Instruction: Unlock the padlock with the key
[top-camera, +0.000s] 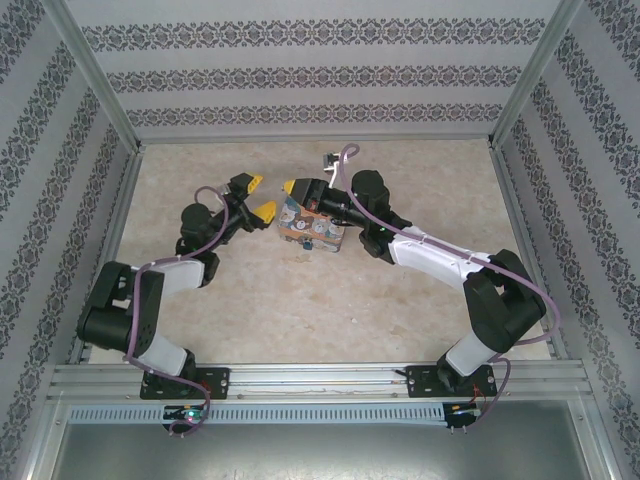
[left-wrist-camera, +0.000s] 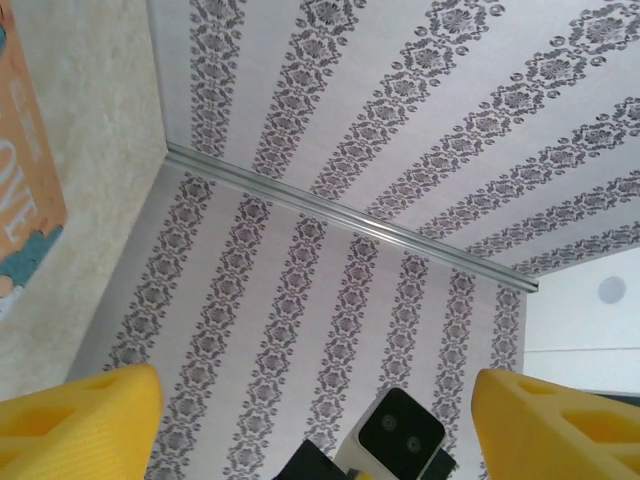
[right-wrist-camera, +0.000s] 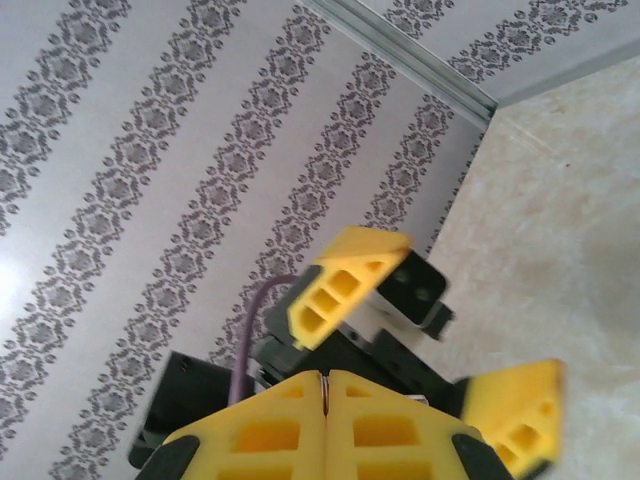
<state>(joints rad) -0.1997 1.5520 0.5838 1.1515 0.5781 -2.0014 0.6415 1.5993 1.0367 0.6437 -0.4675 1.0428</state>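
Toward the middle of the bench (top-camera: 420, 180), at the orange picture box (top-camera: 318, 230), is where I judge the padlock to lie. It is too small to pick out, so its long axis cannot be told. The right claw (top-camera: 293, 186) hangs over the box's far-left corner, clenched, with a thin silvery sliver (right-wrist-camera: 323, 385) in its seam, perhaps the key. The left claw (top-camera: 259, 196), released, faces it just beside the box's left end. The right looks the nearer.
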